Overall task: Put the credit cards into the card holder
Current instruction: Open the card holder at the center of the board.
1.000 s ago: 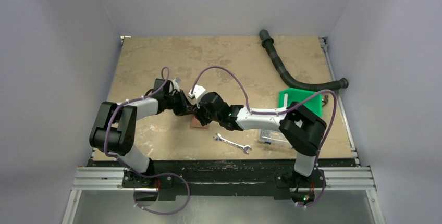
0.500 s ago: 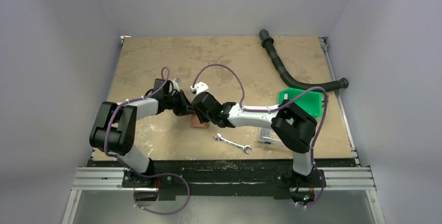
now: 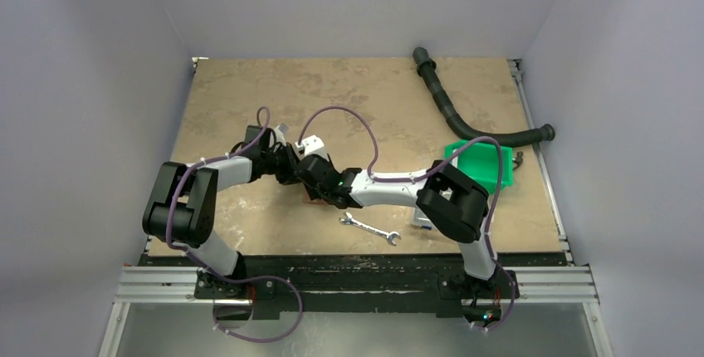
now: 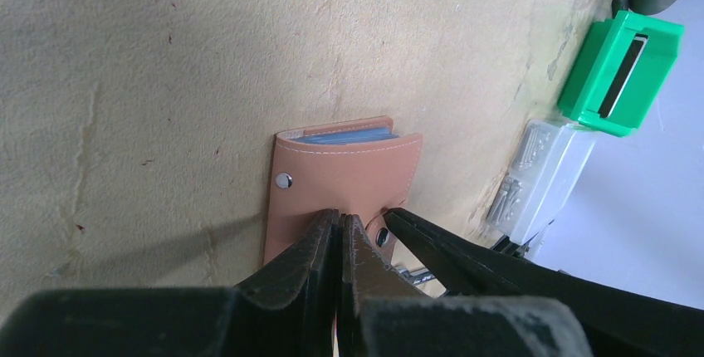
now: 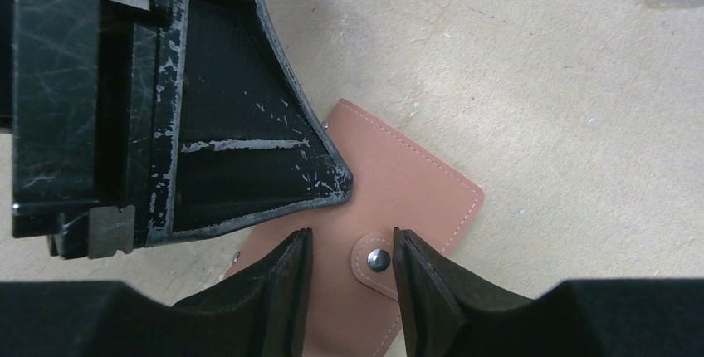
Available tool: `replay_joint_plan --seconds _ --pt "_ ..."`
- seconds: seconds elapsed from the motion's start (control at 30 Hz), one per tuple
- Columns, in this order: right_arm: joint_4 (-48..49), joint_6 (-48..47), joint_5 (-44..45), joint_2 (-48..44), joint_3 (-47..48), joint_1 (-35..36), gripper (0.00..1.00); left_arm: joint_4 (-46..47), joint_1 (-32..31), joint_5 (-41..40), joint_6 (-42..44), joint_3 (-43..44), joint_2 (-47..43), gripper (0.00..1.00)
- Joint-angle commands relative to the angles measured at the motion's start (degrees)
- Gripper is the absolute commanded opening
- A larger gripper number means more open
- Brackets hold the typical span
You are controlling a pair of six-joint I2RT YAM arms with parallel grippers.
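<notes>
The card holder (image 4: 344,178) is a reddish-brown wallet lying folded shut on the table. The edge of the light blue credit cards (image 4: 344,135) shows inside its far opening. My left gripper (image 4: 340,220) is shut, with its tips resting on top of the wallet. My right gripper (image 5: 349,245) is open and low over the wallet (image 5: 415,191), one finger on each side of the snap tab (image 5: 378,261). The left gripper's fingers (image 5: 249,166) sit just beyond it. In the top view both grippers meet over the wallet (image 3: 312,198), which is almost hidden.
A wrench (image 3: 370,229) lies near the front, right of the wallet. A green bin (image 3: 480,164) and a clear compartment box (image 4: 544,178) stand to the right. A black corrugated hose (image 3: 452,112) curves across the back right.
My right arm has turned and lowered its gripper over the wallet beside the left gripper. The wallet is now mostly covered in the top view. The left arm has stayed put.
</notes>
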Motion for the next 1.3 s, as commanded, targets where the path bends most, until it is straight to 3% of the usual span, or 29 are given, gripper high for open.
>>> replay_joint_plan --seconds 0.0,0.43,0.6,0.63,0.73,0.97,1.27 --pt "-3.51 1.97 5.36 2.23 -0.24 -0.03 0.45 -4.98 -0.43 -7.64 2.55 -2.94 3.49 0.00" --pt "-1.52 1.77 8.00 -0.85 -2.92 -0.03 0.09 -5.95 -0.07 -9.61 3.18 -2.67 3.69 0.00" --pt "-0.92 1.77 9.94 -3.28 -4.03 -0.03 0.09 -7.36 -0.07 -11.68 3.61 -2.50 3.17 0.00" --pt "-0.64 2.04 10.32 -4.10 -4.45 -0.03 0.01 -7.44 -0.07 -11.92 3.66 -2.50 3.08 0.00" --pt "-0.24 0.19 10.13 -5.53 -5.04 -0.03 0.00 -7.55 -0.07 -11.76 3.83 -2.33 3.12 0.00" --pt "1.63 -9.65 4.42 -6.09 -4.82 0.75 0.35 -6.71 -0.07 -8.67 3.97 -1.93 4.10 0.00" --pt "2.38 -12.43 2.40 -6.30 -3.35 1.91 0.46 -6.60 -0.22 -5.94 4.01 -1.74 4.28 0.00"
